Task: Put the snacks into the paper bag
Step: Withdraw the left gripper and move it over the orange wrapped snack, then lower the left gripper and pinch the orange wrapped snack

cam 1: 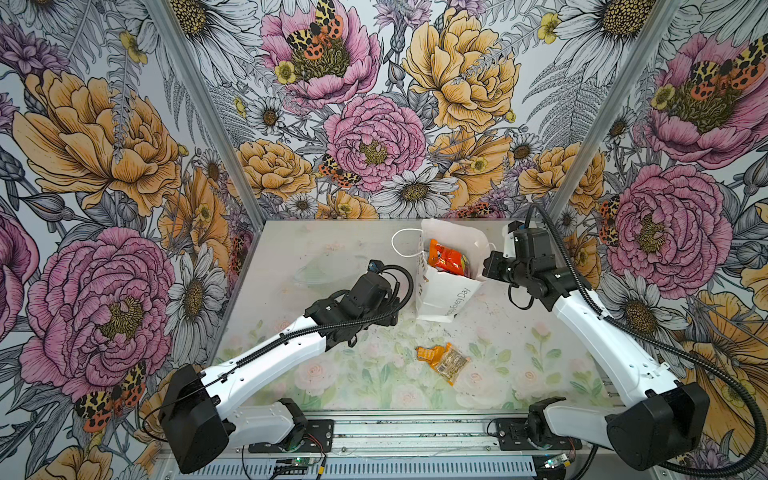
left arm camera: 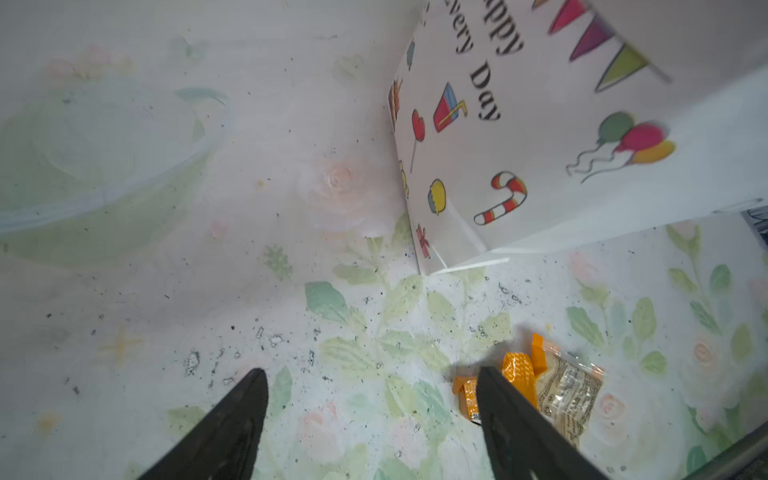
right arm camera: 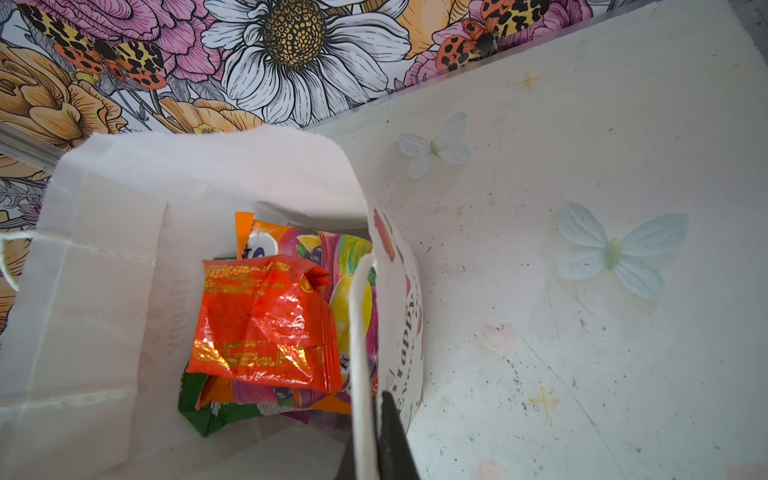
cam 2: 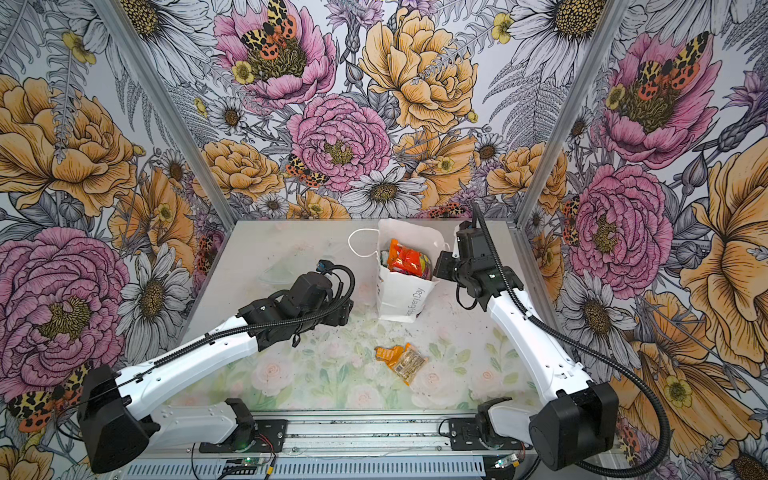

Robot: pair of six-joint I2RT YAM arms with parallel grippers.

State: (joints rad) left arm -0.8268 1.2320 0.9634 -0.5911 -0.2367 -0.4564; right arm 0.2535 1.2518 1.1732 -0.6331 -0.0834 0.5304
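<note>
Left claw [left arm camera: 370, 395] spread wide and empty over the pale floral counter [left arm camera: 166, 291]. The small orange crinkly packet [left arm camera: 515, 370] is by one finger, lying against the small clear packet [left arm camera: 569, 390]. Risk: the pinch catches both, or the film slips and one drops short.

Right claw [right arm camera: 365, 436] is clamped on the rim of the tall white paper gift bag [cam 1: 440, 299]. With only one side held, a left-arm bump could tip it.

Red-orange foil packet [right arm camera: 262, 324] sits high inside, so there's little room. See-through dish [cam 1: 328, 270] is well clear.

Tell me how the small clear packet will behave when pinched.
Probably floppy: the small clear packet looks thin and crinkled. Likely light and slippery, given its glossy film. It touches the small orange packet, so that may drag along.
</note>
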